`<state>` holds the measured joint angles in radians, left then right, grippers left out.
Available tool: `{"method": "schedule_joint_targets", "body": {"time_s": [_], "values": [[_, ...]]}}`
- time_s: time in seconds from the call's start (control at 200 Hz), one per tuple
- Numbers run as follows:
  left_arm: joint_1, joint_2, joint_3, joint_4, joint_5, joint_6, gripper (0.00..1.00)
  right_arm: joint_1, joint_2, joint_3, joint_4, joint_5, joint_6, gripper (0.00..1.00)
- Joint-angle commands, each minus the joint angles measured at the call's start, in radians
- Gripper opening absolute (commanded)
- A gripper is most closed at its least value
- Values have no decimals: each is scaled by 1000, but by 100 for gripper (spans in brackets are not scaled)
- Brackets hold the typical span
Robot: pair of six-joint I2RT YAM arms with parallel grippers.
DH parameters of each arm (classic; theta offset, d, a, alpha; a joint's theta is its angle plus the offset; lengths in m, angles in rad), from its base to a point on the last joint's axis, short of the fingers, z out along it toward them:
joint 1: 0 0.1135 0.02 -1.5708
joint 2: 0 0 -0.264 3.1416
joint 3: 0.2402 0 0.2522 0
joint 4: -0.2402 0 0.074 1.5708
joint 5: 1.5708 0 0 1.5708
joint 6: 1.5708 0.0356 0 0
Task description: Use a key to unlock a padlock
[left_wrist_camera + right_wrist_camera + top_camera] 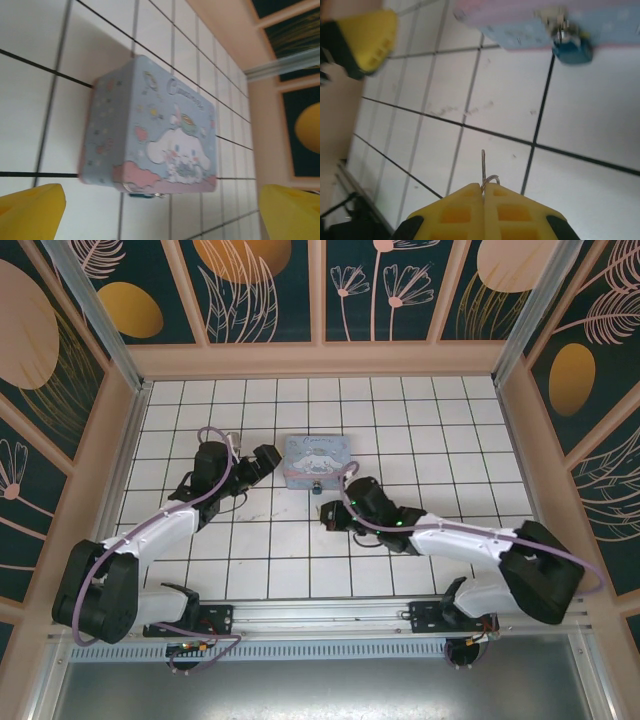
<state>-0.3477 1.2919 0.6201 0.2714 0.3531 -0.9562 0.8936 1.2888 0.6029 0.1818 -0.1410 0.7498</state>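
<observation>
The right fingers (462,212) are closed on the thin key (483,167); the left fingers (30,212) stand open beside the box (155,125). The padlock (571,46) hangs at the box's front edge; if pushed, it may swing and the key may twist.

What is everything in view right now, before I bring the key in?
box: one, pale blue with cartoon print, mid-table, beyond both arms.
padlock: one, silvery and dark blue, at the clasp on the box's near side.
key: one, thin silvery metal, sticking out of the right tool.
table: one, white tiles with dark grid lines, under everything.
walls: three, dark floral panels in tan frames, around the table.
left tool: one, yellow fingers, open, left of the box.
right tool: one, yellow fingers, shut on the key, short of the padlock.
</observation>
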Motion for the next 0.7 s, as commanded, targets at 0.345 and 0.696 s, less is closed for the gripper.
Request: {"method": "schedule_joint_targets", "body": {"time_s": [0.345,0.696], "values": [[-142,91,61,340,235,-160,83,-273,-226,-78,128,-342,-74,0],[-195,123,84,325,167,-290,85,-273,-211,-15,57,-238,-118,0]]}}
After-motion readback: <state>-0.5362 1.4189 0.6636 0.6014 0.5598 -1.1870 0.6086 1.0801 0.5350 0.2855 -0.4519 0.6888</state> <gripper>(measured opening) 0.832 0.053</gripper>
